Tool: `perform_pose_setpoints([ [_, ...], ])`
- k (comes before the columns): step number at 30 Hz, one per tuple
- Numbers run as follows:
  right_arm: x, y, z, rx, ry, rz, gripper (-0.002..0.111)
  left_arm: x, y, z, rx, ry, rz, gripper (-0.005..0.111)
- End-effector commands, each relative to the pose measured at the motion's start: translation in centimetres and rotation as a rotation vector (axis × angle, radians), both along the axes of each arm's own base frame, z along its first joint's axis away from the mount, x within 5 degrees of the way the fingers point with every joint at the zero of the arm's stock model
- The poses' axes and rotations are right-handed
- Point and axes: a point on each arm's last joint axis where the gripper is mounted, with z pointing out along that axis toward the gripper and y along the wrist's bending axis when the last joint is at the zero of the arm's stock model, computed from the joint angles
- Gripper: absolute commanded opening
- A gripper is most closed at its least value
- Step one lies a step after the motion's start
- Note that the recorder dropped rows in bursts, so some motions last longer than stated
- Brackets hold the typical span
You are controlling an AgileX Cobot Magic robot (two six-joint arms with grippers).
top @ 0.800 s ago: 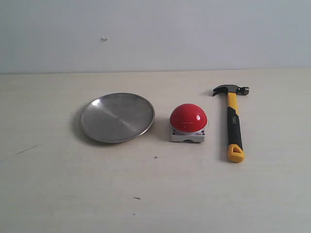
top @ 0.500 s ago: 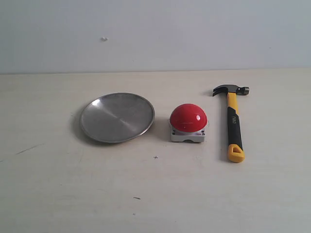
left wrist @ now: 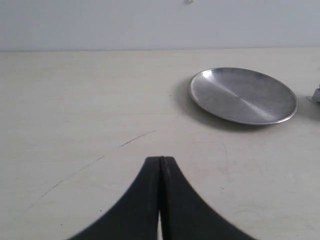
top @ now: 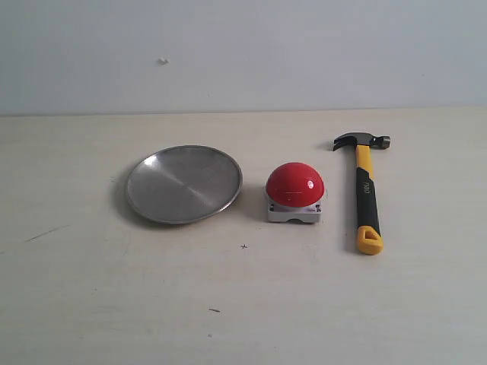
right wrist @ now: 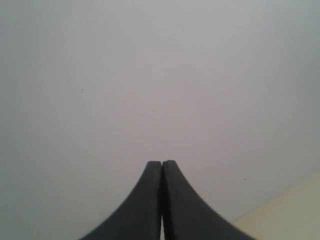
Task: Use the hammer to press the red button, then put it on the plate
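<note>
The hammer [top: 366, 194] lies flat on the table at the right, dark head toward the wall, yellow loop toward the front. The red button [top: 294, 185] sits on its grey-white base just left of it. Further left rests the silver plate [top: 183, 183], seen also in the left wrist view as the plate [left wrist: 243, 95]. No arm shows in the exterior view. My left gripper [left wrist: 160, 159] is shut and holds nothing, over bare table short of the plate. My right gripper [right wrist: 162, 163] is shut and holds nothing, facing the grey wall; hammer and button are out of its view.
The pale wooden table [top: 243, 304] carries a few dark scratches and specks. A grey wall [top: 243, 53] rises behind its far edge. A corner of the table [right wrist: 290, 215] shows in the right wrist view.
</note>
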Motion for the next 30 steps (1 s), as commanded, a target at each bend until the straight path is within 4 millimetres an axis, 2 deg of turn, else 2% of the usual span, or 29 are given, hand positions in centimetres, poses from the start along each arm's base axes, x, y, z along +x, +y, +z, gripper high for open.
perform_pose_setpoints([
  [1,-0.6,-0.4,0.9,0.024,-0.136,-0.037,0.0,0.0,0.0,0.1,-0.007,-0.016,0.001,0.0],
  [3,-1.4,-0.6,2.1,0.06,-0.306,-0.051,0.0,0.0,0.0,0.1,-0.007,-0.016,0.001,0.0],
  [5,-1.3,-0.6,3.9,0.015,-0.355,-0.063,0.0,0.0,0.0,0.1,-0.007,-0.016,0.001,0.0],
  [6,-0.7,-0.5,4.9,-0.014,-0.324,-0.06,0.0,0.0,0.0,0.1,-0.007,-0.016,0.001,0.0],
  [8,1.7,-0.2,7.7,-0.123,-0.217,-0.037,0.0,0.0,0.0,0.1,-0.007,-0.016,0.001,0.0],
  [9,3.0,-0.3,8.3,-0.133,-0.159,-0.029,0.0,0.0,0.0,0.1,-0.007,-0.016,0.001,0.0],
  [10,5.1,-0.6,8.9,-0.12,-0.058,-0.016,0.0,0.0,0.0,0.1,-0.007,-0.016,0.001,0.0],
  [13,12.4,-1.3,8.7,-0.159,0.324,0.035,0.0,0.0,0.0,0.1,-0.007,-0.016,0.001,0.0],
  [16,20.5,-2.5,6.3,-0.171,0.749,0.099,0.0,0.0,0.0,0.1,-0.007,-0.016,0.001,0.0],
  [18,23.8,-3.0,4.9,-0.144,0.939,0.124,0.0,0.0,0.0,0.1,-0.007,-0.016,0.001,0.0],
  [21,27.8,-3.6,3.0,-0.119,1.166,0.169,0.0,0.0,0.0,0.1,-0.007,-0.016,0.001,0.0],
  [23,29.7,-3.8,2.4,-0.133,1.292,0.216,0.0,0.0,0.0,0.1,-0.007,-0.016,0.001,0.0],
  [26,32.5,-3.5,2.6,-0.122,1.396,0.281,0.0,0.0,0.0,0.1,-0.007,-0.016,0.001,0.0],
  [30,35.6,-2.1,2.7,-0.14,1.489,0.342,0.0,0.0,0.0,0.1,-0.006,-0.017,0.001,0.0],
])
